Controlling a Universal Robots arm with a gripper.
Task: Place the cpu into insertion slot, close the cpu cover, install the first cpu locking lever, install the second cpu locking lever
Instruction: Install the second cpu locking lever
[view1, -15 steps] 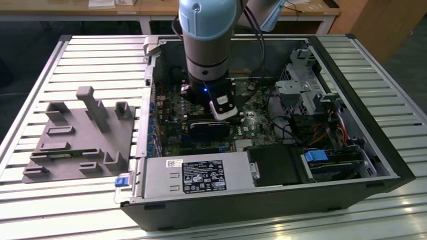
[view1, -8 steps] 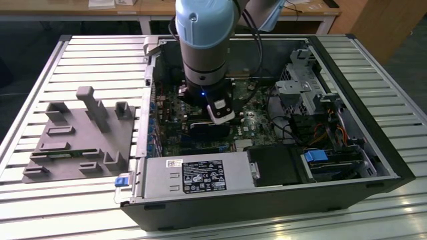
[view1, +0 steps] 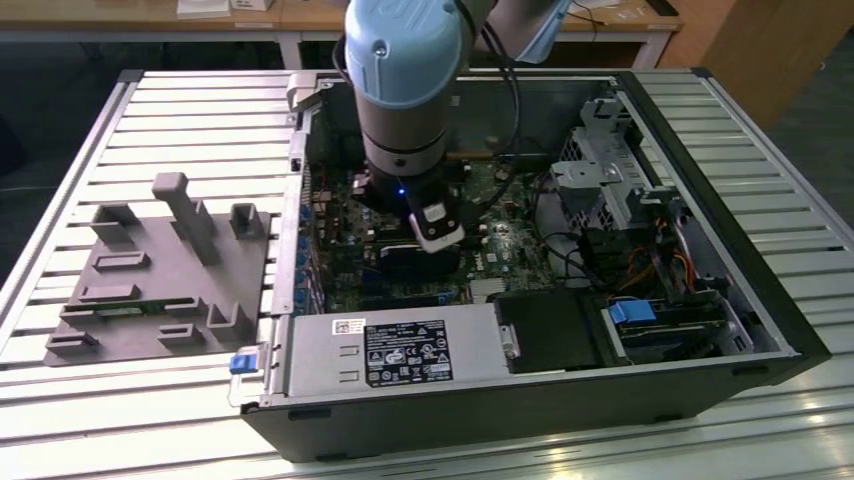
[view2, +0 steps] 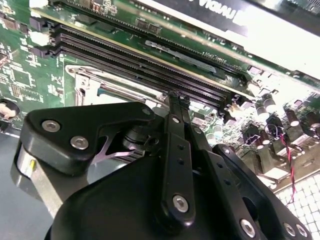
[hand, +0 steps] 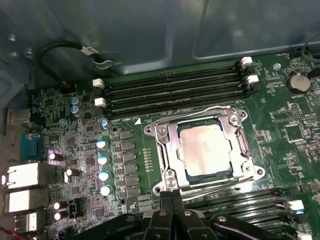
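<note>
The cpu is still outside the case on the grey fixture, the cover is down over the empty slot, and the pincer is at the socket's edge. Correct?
Not quite. In the first wrist view the cpu already lies in the insertion slot, under the cpu cover. The rest holds.

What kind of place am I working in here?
Probably a lab or workshop bench: an opened computer case lies on a slatted aluminium table, a grey fixture tray beside it, wooden desks behind.
</note>
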